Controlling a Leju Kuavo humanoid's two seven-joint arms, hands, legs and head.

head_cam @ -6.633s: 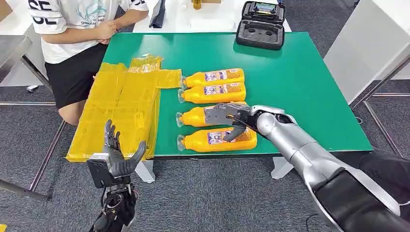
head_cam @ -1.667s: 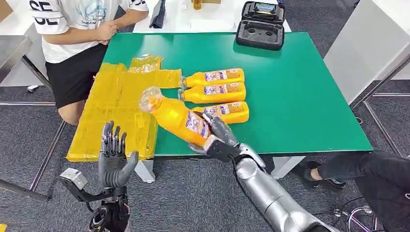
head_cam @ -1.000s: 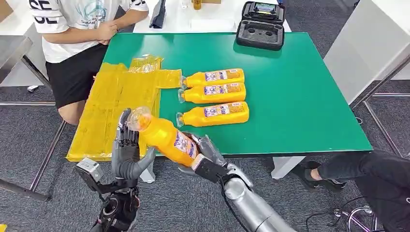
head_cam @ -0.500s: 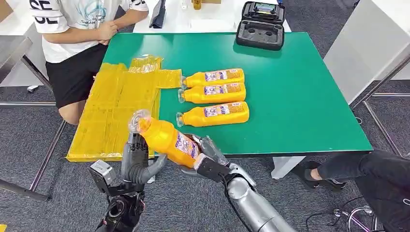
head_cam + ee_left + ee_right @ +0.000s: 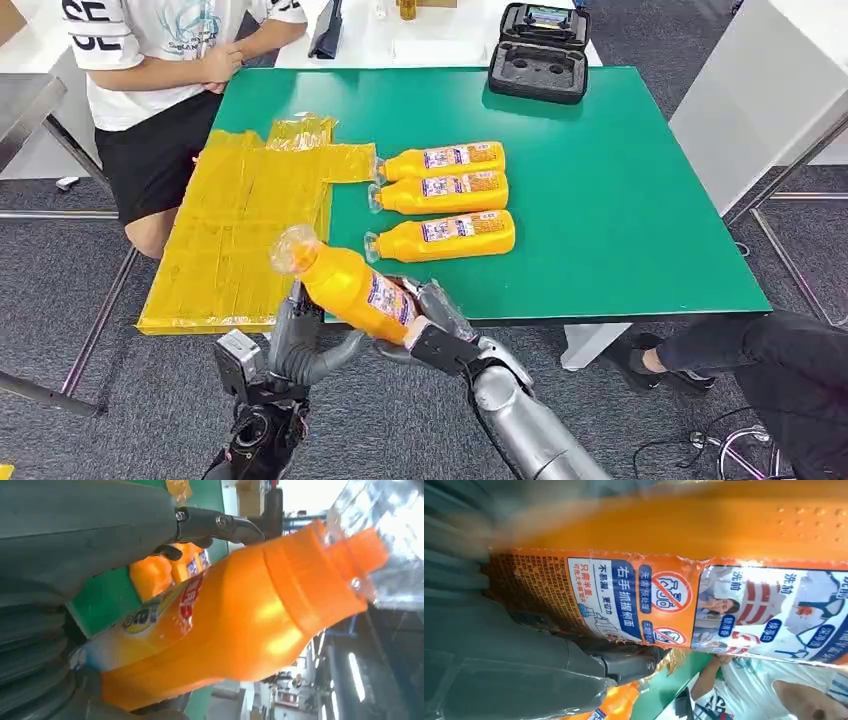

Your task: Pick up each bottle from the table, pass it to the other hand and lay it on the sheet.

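Both hands (image 5: 300, 345) (image 5: 432, 330) hold bottle (image 5: 352, 290) past table's (image 5: 620, 180) front edge.

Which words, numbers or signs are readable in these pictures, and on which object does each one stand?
"右手抓握侧面": label of the held bottle.
Round prohibition signs: same label.
"洗前": same label, less sure.
Fine print on that label: too small to read.
Labels of the three bottles on the table: too small.
"SE" (cut off): person's white shirt.
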